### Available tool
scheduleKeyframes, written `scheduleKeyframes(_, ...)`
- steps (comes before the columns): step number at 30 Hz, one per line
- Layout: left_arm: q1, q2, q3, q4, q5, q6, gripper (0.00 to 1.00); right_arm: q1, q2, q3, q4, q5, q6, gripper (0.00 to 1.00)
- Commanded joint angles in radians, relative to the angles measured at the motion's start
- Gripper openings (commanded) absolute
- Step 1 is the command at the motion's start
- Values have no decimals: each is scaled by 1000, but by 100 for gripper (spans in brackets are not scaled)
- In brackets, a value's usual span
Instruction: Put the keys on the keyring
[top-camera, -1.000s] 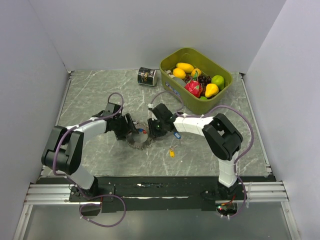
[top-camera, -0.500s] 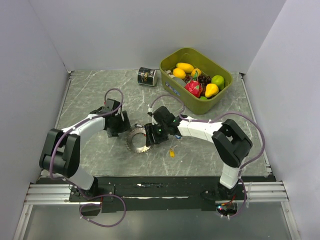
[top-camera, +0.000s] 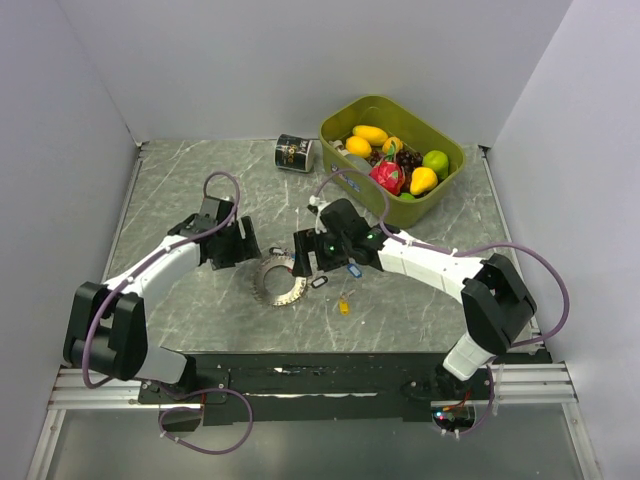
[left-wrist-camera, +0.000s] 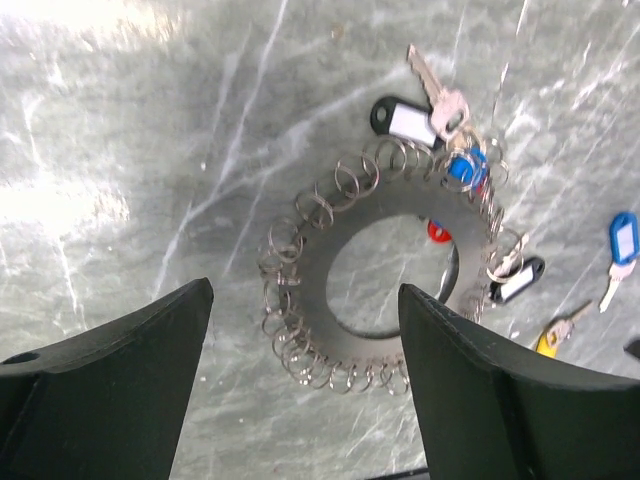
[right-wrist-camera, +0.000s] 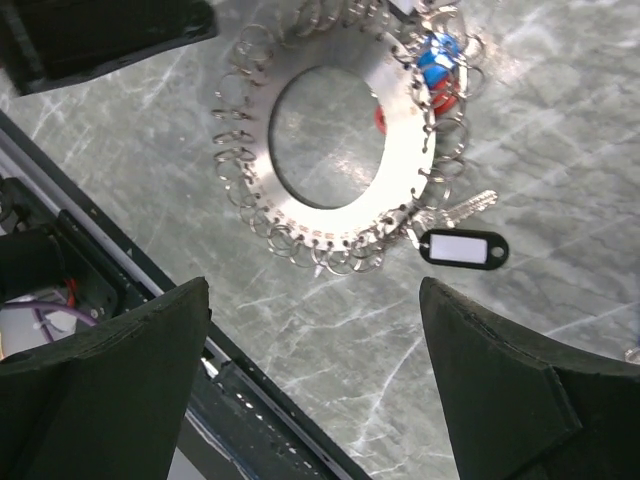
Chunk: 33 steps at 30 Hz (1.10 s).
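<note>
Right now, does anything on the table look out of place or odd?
Two keys lie loose off the keyring: a yellow-tagged key and a blue-tagged key. At the far edge, a black can lies on its side.

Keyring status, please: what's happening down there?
Left hand and right hand open, empty, flanking the keyring. Blue-tagged key and yellow-tagged key loose beside it. Nothing blocking.

Keyring (top-camera: 263, 288) on table (top-camera: 180, 180), bin (top-camera: 441, 192) behind it

Left gripper (top-camera: 247, 249) and right gripper (top-camera: 304, 256) — both spread wide.
</note>
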<state>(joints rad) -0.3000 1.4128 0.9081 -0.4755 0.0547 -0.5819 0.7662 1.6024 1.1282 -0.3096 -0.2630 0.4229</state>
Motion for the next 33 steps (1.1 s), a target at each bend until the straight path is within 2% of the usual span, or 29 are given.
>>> scheduleKeyframes(1, -7, -51, -34, 17, 53, 22, 81, -13, -32, -28, 10, -1, 4, 91)
scheduleKeyframes(11, -44, -81, -72, 21, 92, 25, 80, 16, 7, 27, -43, 19, -47, 89)
scheduleKeyframes(15, -48, -81, -89, 12, 100, -18, 79, 18, 39, 35, -34, 18, -30, 88)
scheduleKeyframes(22, -62, 6, -118, 12, 79, -56, 74, 16, 74, 54, -36, 22, -21, 87)
scheduleKeyframes(33, -218, 259, 87, -164, -229, -67, 76, 8, 128, 119, -109, 84, -35, 88)
